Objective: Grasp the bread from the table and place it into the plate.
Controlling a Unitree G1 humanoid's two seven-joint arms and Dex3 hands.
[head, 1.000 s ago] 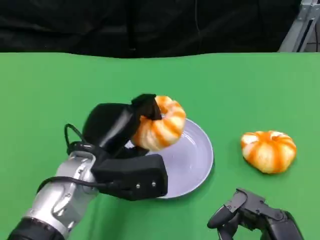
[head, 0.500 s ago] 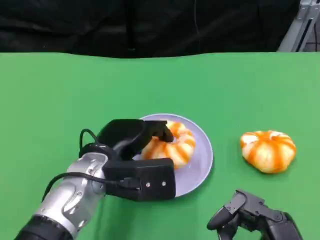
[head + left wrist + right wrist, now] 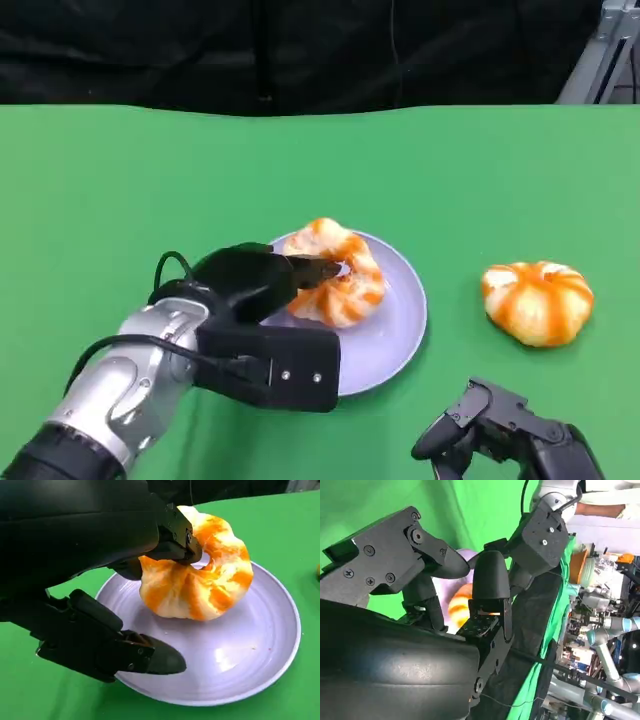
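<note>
An orange-and-white striped bread (image 3: 335, 275) lies tilted on the lilac plate (image 3: 395, 330) at the table's middle. My left hand (image 3: 255, 285) hovers over the plate's left side. In the left wrist view its upper fingers (image 3: 172, 535) touch the bread (image 3: 200, 575) at its central fold, while the thumb (image 3: 150, 660) stands apart above the plate (image 3: 250, 650). My right hand (image 3: 500, 430) is held up at the front right, holding nothing, with its fingers (image 3: 490, 580) closed.
A second striped bread (image 3: 537, 302) lies on the green table (image 3: 120, 180) to the right of the plate. A black backdrop runs along the table's far edge. Shelves with clutter and a robot arm (image 3: 600, 645) stand beyond the table in the right wrist view.
My left hand has lowered the bread from above the plate's left rim onto the plate, and its grip has loosened. The right hand has stayed put.
</note>
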